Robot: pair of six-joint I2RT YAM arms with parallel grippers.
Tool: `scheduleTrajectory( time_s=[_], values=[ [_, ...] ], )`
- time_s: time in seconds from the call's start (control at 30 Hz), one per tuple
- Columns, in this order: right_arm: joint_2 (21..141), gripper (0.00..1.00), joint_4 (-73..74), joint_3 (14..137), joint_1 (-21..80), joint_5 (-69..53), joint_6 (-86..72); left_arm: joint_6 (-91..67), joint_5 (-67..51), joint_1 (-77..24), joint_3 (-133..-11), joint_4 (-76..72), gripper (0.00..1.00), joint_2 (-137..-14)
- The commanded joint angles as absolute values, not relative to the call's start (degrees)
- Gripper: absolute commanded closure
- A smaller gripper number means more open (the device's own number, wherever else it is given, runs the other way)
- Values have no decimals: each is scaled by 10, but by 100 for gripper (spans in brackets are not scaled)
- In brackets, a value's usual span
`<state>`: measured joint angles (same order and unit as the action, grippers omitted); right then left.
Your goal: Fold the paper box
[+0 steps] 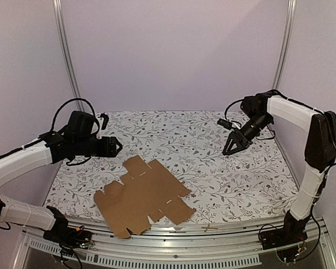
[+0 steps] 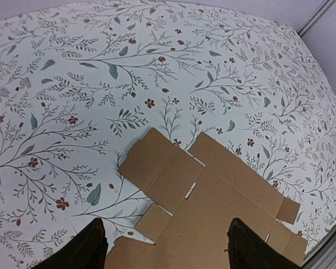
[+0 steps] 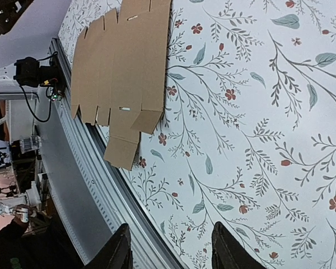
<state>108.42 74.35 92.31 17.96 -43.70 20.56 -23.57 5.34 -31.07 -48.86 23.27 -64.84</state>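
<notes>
While the paper box (image 1: 143, 196) lies as a flat, unfolded brown sheet on the flower-patterned table (image 1: 229, 174), neither arm touches it. The sheet sits in the near-left part of the table, turned at an angle, with its notched flaps and small slits facing up. Its nearest corner reaches past the cloth's front edge toward the metal rail (image 1: 224, 238). The left gripper (image 1: 119, 147) hangs in the air just beyond the sheet's far-left corner, pointing toward the middle of the table. In the left wrist view its two dark fingers (image 2: 92, 246) stand spread wide with nothing between them, and the cardboard (image 2: 213, 196) shows on the cloth below the gap. The right gripper (image 1: 231, 151) is raised over the right side of the table, well apart from the sheet and angled downward and to the left. In the right wrist view its fingers (image 3: 120, 249) are parted and released, gripping nothing, with bare patterned cloth beneath them. The cardboard (image 3: 123, 56) lies far off in that view, along the rail (image 3: 84, 185).
</notes>
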Motion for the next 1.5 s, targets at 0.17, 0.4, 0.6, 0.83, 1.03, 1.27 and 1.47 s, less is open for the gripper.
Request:
scheduleTrajectory(
  time_s=[0.17, 0.4, 0.6, 0.83, 1.03, 1.27, 1.47],
  values=[
    [961, 53, 610, 820, 213, -324, 218, -247, -62, -349, -454, 275, 28, -689],
    [990, 53, 581, 818, 267, -294, 234, -283, -43, -401, -419, 314, 30, -693],
    [1036, 53, 569, 811, 308, -345, 203, -287, -92, -405, -403, 320, 31, -724],
    [1050, 52, 570, 808, 330, -327, 214, -261, -126, -465, -403, 318, 62, -780],
    [1046, 51, 583, 809, 325, -350, 212, -266, -133, -515, -421, 266, 76, -881],
    [1043, 49, 599, 825, 287, -360, 191, -275, -157, -553, -519, 198, 82, -1016],
    [1046, 46, 601, 850, 224, -288, 155, -322, -222, -558, -676, 120, 85, -1143]
  ],
)
